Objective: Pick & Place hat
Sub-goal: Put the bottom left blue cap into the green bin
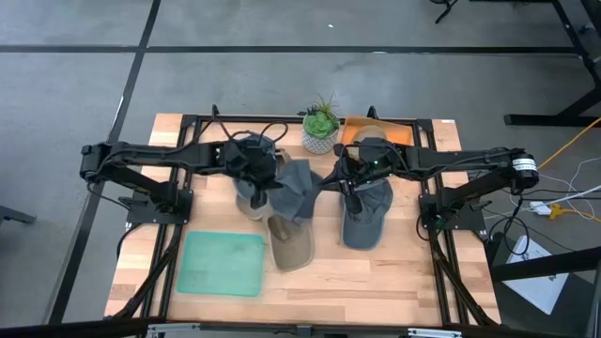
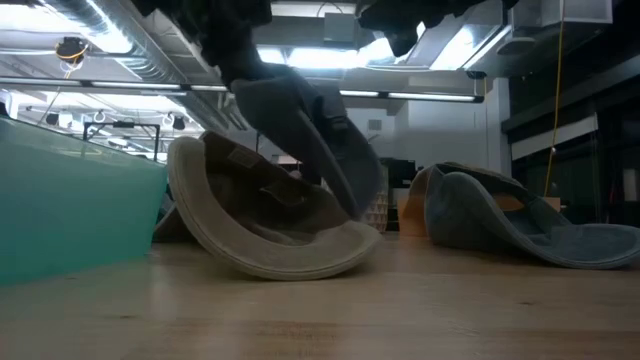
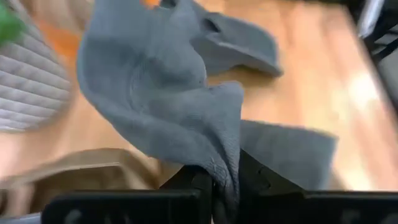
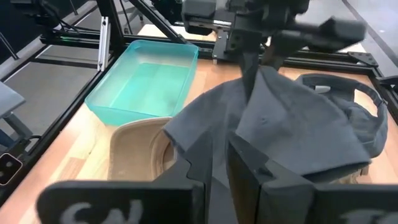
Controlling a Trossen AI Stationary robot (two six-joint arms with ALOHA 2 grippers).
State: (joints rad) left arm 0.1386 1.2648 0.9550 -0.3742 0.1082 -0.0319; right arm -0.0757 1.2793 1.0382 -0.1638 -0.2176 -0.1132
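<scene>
The left gripper (image 3: 217,186) is closed on a fold of the grey hat (image 1: 296,188), which hangs lifted above the table (image 1: 376,282) near its middle. The right gripper (image 4: 227,165) is also nearly closed, its fingers pinching the opposite edge of the same hat. Both arms reach in from their sides and meet over this hat.

Several hats are visible, among them the held grey hat, one tan hat (image 1: 289,246) lying on the table beneath it, and one blue-grey hat (image 1: 368,218) lying to the right. One teal tray (image 1: 223,264) sits at the front left. One potted plant (image 1: 320,127) stands at the rear.
</scene>
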